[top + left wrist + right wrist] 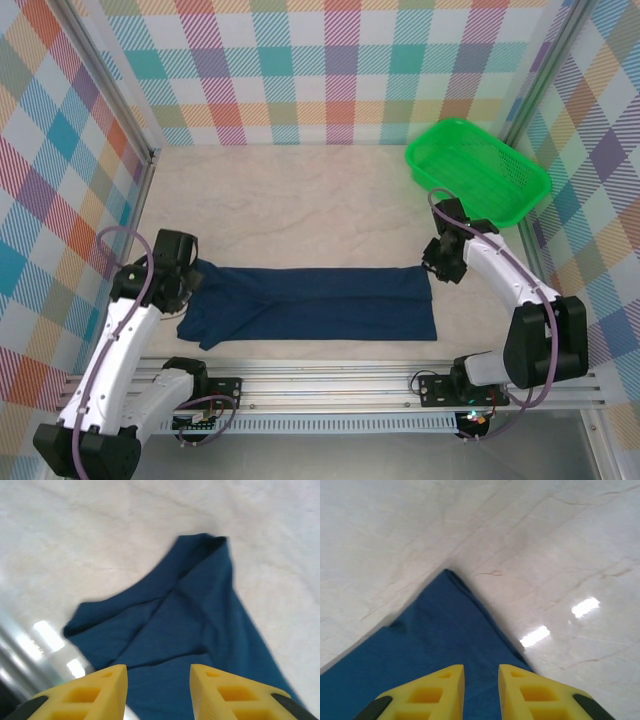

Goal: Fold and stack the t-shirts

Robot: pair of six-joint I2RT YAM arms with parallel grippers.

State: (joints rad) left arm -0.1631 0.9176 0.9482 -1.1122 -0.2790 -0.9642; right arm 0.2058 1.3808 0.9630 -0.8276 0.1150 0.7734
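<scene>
- Left tool: two blocky yellow fingers parted with a clear gap, released, nothing pinched; dark blue cloth visible through the gap, below the tips.
- From the overhead view, left tool poised over the far left corner of that cloth, black wrist angled down toward it.
- Right tool: matching yellow fingers a narrow gap apart, released, gripping nothing; poised just above the far right corner of the cloth.
- Dark navy blue short-sleeved cloth t-shirt: folded into a long flat band, lying left to right on the near part of the surface, spanning from one tool to the other.
- Left end of the t-shirt rumpled, with layered folds and a flap spreading toward the near edge.
- Right end of the t-shirt straight and square, its far corner a clean point in the right wrist view.
- Pale, marble-patterned surface beneath the t-shirt, glossy, with bright glints of light near the right tool.
- Green plastic mesh basket at the far right corner of the surface, well apart from the t-shirt, beyond the right arm.
- Silver metal rail along the near edge, carrying both arm bases.
- Pastel checked walls on three sides of the surface.
</scene>
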